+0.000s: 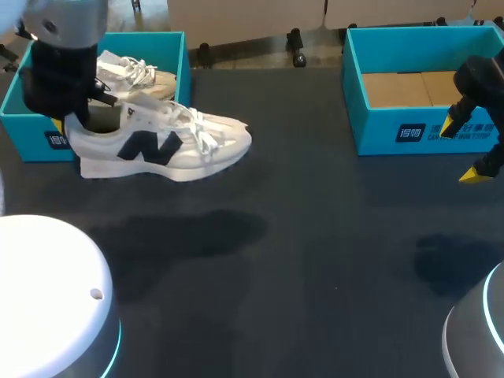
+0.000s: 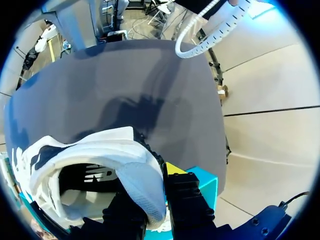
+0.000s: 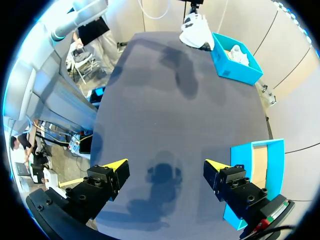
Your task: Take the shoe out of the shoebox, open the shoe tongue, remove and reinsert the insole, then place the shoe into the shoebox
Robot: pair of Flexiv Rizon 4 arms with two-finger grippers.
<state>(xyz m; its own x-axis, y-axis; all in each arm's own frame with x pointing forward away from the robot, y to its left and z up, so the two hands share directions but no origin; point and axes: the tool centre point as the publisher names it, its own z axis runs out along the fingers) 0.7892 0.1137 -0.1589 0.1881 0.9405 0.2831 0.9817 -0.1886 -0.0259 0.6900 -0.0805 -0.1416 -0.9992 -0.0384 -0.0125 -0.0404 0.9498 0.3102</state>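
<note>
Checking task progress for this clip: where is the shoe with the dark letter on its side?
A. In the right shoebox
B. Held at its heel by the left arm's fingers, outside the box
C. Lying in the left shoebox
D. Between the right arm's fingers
B: the left gripper is shut on the heel of the shoe, which hangs in front of the left shoebox, with its shadow on the table below.

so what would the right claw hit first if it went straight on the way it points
Likely the bare table: the right claw points down at it, open, with the empty shoebox off to one side.
</note>
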